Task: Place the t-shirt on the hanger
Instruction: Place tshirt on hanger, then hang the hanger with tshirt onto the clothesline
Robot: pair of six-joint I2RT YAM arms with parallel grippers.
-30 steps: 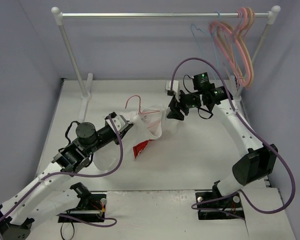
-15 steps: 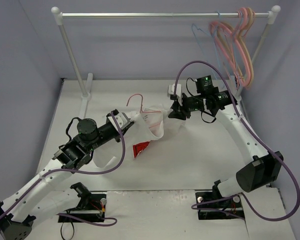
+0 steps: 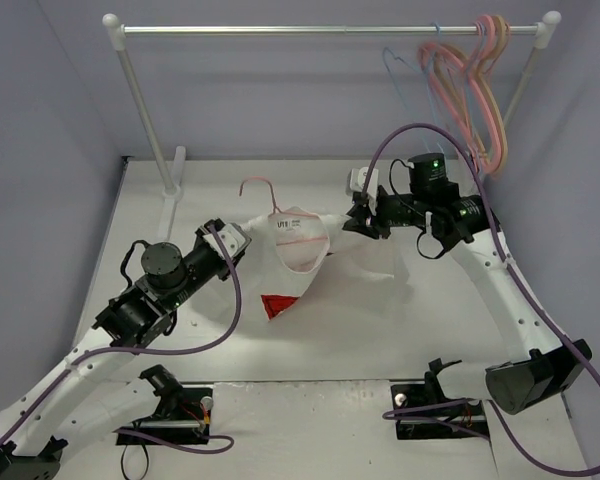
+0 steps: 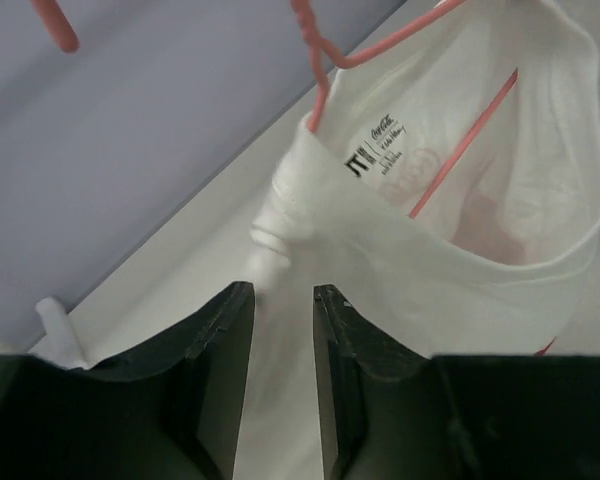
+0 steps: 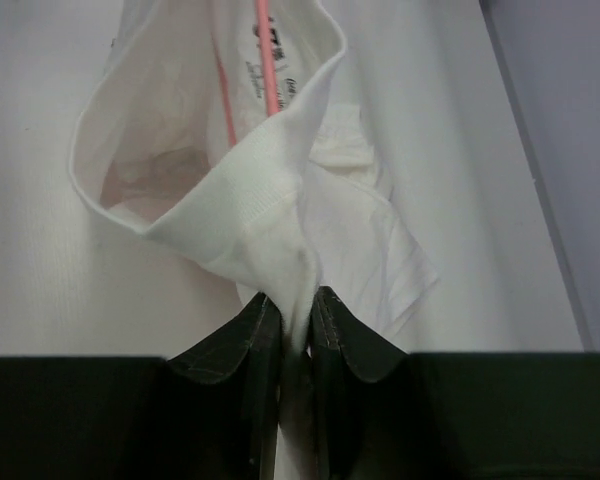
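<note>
At the left of the top view, the left pincer (image 3: 242, 240) was seen opening at a bunched fold of the t-shirt (image 3: 305, 275), and in its own wrist view white cloth was drawn in between the two fingers (image 4: 215, 340). The garment was held up by its shoulder at the centre of the frame, with the lower folds draped on the counter (image 3: 430, 330) and a corner of the red print (image 3: 277, 303) shown among them. The neck opening hung as a rounded oval. The hanger (image 3: 260, 190) was found threaded through that opening. Its hook was left sticking out toward the upper left, just above the collar, while its wire arms were carried down inside the cloth, as was shown in both wrist views. The hanger was thus placed up and to the right of the left pincer and well to the left of the right one, so the left arm was judged the nearer. Right of centre, the right pincer (image 3: 360, 224) was clamped on the shoulder cloth beside the collar, the jaws nearly shut with the cloth pinched between them. The next move was judged to depend on the collar being drawn sideways, so that the shoulders could be settled over the wire arms.
</note>
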